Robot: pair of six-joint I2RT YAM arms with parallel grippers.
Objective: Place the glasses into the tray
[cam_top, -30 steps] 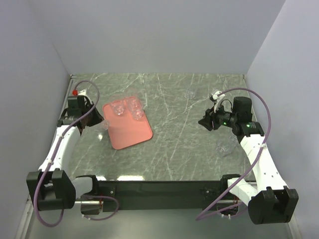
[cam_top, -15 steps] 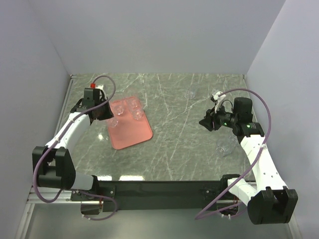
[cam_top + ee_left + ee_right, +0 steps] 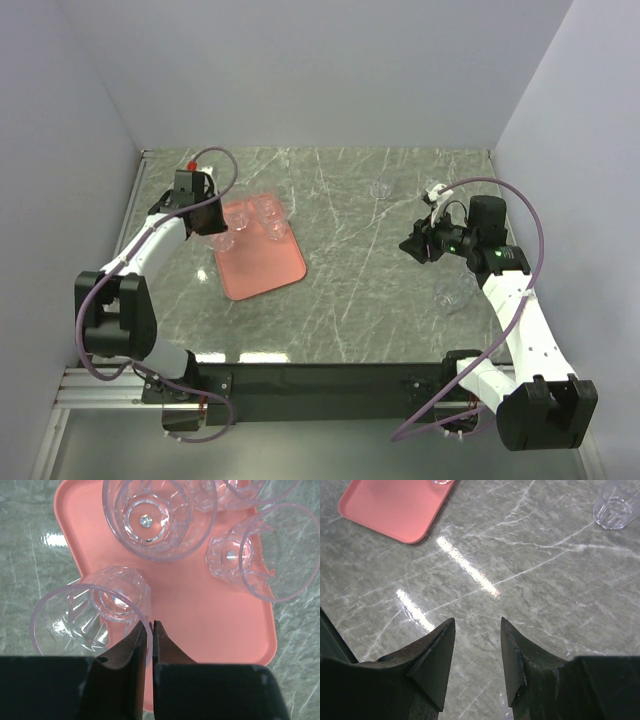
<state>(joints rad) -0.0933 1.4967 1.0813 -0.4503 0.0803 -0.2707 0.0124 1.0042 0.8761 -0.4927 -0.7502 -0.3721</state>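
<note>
Over the edge of the tray (image 3: 200, 635), the left gripper (image 3: 151, 626) is pinching a glass (image 3: 92, 617) by its rim, jaws nearly together. Released here, it is risking landing astride the lip and tipping (right gripper (image 3: 477, 630) is hovering half-open, empty).

The tray (image 3: 262, 265) is plain salmon-pink. The glasses (image 3: 160, 517) are clear and colourless with faceted, cut-looking sides, and take a pink tint over the tray. The table (image 3: 380, 280) is grey-green marble veined in white. The arms (image 3: 520, 320) are white with black joints, their cables (image 3: 541, 245) purple; the walls (image 3: 320, 70) pale lavender-grey
</note>
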